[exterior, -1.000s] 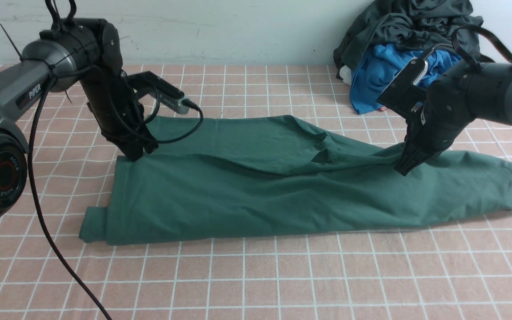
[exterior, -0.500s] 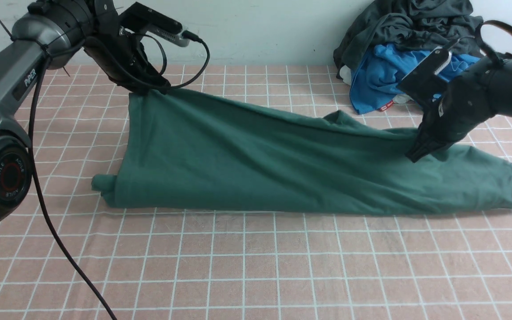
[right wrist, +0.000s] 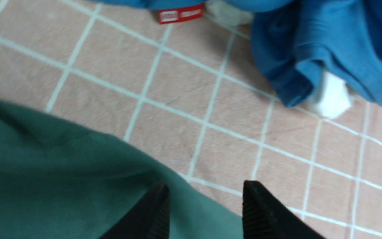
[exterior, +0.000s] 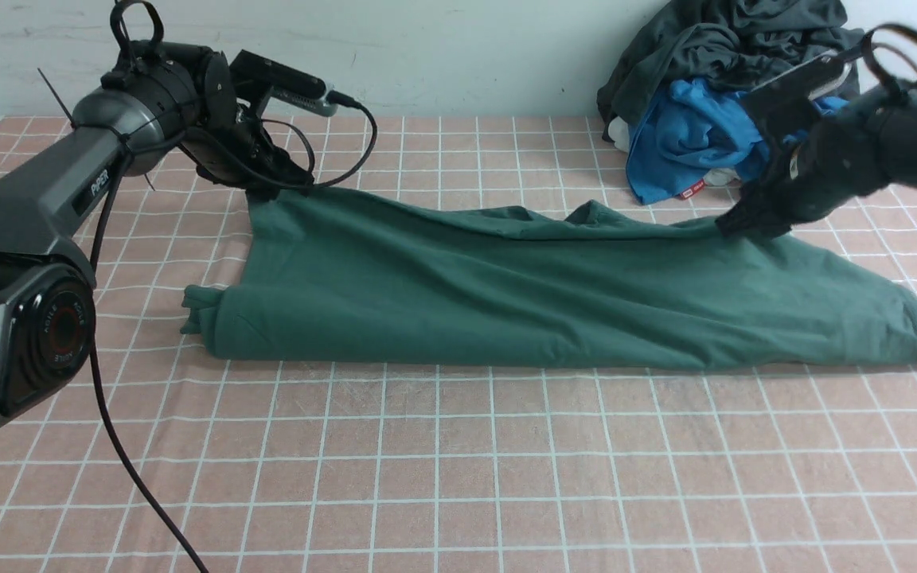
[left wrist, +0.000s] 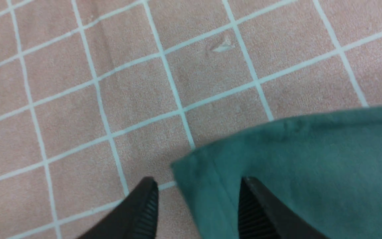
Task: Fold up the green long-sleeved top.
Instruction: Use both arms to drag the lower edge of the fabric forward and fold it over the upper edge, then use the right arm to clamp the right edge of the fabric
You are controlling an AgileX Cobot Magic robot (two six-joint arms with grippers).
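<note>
Parting my fingers over the far edge of the green top

I have both grippers at the far edge of the green long-sleeved top (exterior: 506, 294), one toward each side. The fingers of my left gripper (left wrist: 200, 181) stand apart, with a corner of the green cloth showing in the gap between them. The fingers of my right gripper (right wrist: 206, 185) stand apart too, and the green edge runs across between them. I cannot tell whether any finger touches the cloth.

The top lies on the table (exterior: 506, 477) in front of me as a long, wide band running from left to right, its near edge fairly straight. Soft creases slant across its middle, and small folds rise along the far edge. At my left, a short, crumpled piece pokes out past the band's side. At my right, the cloth tapers to a cuffed end.

Beyond my right gripper, a blue garment (exterior: 697, 131) lies bunched on the table, with a dark garment (exterior: 733, 48) heaped on it and behind it, near the pale wall (exterior: 427, 56). A red label (right wrist: 180, 14) shows at the blue garment's edge.
</note>
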